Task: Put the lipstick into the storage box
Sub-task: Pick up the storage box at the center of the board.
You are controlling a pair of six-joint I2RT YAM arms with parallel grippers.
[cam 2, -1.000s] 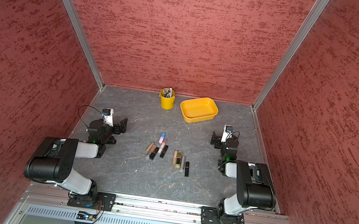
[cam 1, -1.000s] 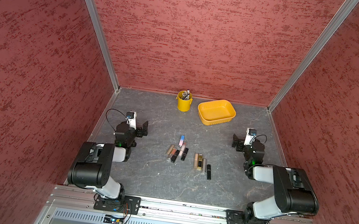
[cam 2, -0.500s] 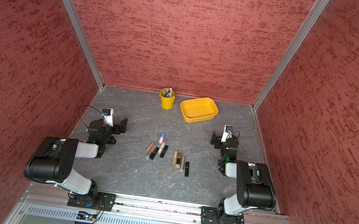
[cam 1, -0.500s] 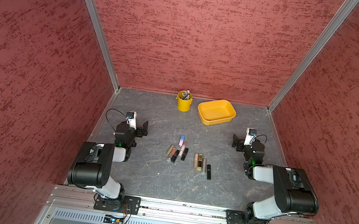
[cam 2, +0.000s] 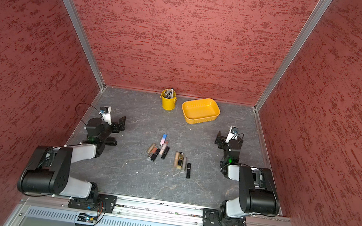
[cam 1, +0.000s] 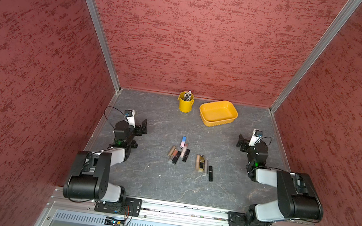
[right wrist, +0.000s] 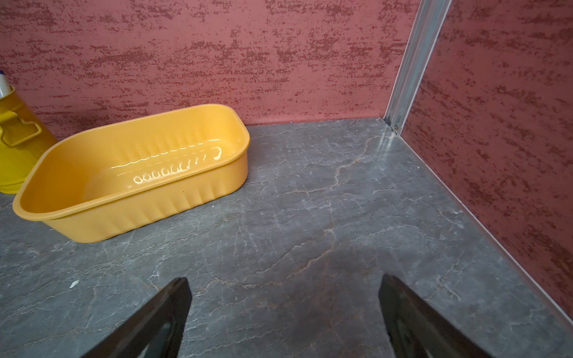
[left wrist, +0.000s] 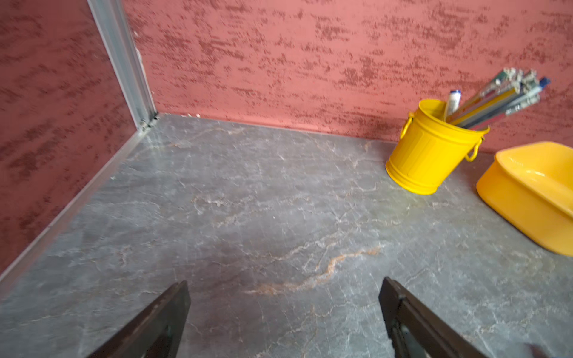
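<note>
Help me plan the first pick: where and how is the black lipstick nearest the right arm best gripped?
Probably the middle of the black lipstick, from straight above, jaws across its narrow width: it lies flat, running roughly front to back, its right side free.

The storage box [right wrist: 148, 214] is glossy yellow-orange plastic, ribbed on its sides, with glints inside. Beside the storage box, the bucket [left wrist: 424, 158] looks like smooth painted metal. The counter [right wrist: 310, 232] is matt grey, veined like stone. The walls [cam 1: 197, 37] are rough red; the corner posts [left wrist: 124, 62] are brushed metal.
</note>
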